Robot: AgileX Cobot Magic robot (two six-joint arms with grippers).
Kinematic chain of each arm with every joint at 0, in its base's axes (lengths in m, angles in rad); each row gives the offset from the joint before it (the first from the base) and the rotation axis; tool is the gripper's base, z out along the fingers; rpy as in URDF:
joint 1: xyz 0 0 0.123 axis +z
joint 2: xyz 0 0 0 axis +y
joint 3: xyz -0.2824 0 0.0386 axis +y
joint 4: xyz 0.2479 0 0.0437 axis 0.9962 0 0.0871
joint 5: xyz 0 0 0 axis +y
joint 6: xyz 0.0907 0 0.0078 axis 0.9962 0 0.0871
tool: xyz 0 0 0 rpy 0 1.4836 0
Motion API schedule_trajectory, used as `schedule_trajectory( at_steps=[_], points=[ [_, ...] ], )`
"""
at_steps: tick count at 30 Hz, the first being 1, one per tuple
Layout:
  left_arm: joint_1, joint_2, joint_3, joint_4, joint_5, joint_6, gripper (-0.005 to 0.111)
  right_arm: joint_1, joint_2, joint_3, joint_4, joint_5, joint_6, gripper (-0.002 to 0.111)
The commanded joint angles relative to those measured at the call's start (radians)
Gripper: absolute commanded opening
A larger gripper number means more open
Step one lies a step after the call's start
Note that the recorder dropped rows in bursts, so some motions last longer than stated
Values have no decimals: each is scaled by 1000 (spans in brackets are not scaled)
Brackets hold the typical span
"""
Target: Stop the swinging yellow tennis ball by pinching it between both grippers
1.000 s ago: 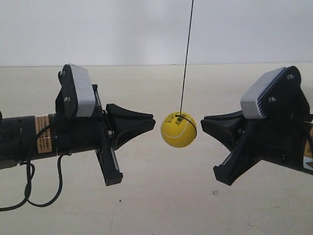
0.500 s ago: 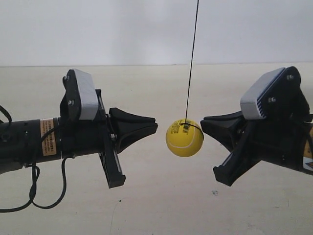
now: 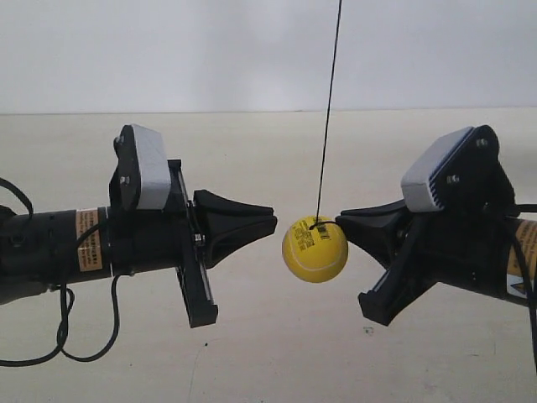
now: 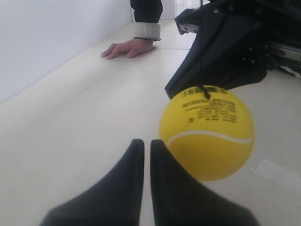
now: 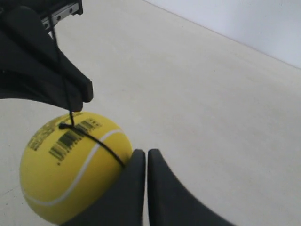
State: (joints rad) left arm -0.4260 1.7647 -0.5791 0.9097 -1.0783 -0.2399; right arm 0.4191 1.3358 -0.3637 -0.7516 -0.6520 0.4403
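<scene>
The yellow tennis ball (image 3: 315, 248) hangs on a thin black string (image 3: 329, 109) between the two arms. My left gripper (image 3: 270, 222), on the arm at the exterior view's left, is shut, and its tip stands a small gap short of the ball. In the left wrist view the ball (image 4: 207, 134) sits just past and beside the shut left gripper (image 4: 142, 141). My right gripper (image 3: 340, 222) is shut too, its tip against the ball's upper side. In the right wrist view the ball (image 5: 70, 165) rests against the side of the right gripper (image 5: 142, 151).
A person's hand (image 4: 127, 48) lies flat on the pale table far beyond the ball. A black cable (image 3: 59, 336) loops under the arm at the exterior view's left. A white wall stands behind the table.
Both arms have closed in towards the ball, the left one moving right and the right one moving left. The ball has swung right and sits lower, now touching the right gripper's tip.
</scene>
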Motion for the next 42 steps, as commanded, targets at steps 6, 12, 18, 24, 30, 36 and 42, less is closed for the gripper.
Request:
schedule_trajectory(
  at_steps=[6,12,18,24,30,36,42],
  points=[
    [-5,4,-3,81,-9,-36,5,0,-55,2,-48,82,5,0],
    [-5,4,-3,81,-9,-36,5,0,-101,2,-149,82,95,0],
    [-5,4,-3,84,-11,-58,5,0,-101,2,-205,57,130,0],
    [-5,4,-3,119,-19,-81,5,0,-101,2,-205,52,131,0],
    [-5,4,-3,121,-24,-81,5,0,-101,2,-205,52,131,0],
    [-5,4,-3,123,-48,-94,5,0,-101,2,-205,50,131,0],
    [-33,4,-3,127,-58,-109,5,0,-101,2,-203,54,130,0]
  ],
)
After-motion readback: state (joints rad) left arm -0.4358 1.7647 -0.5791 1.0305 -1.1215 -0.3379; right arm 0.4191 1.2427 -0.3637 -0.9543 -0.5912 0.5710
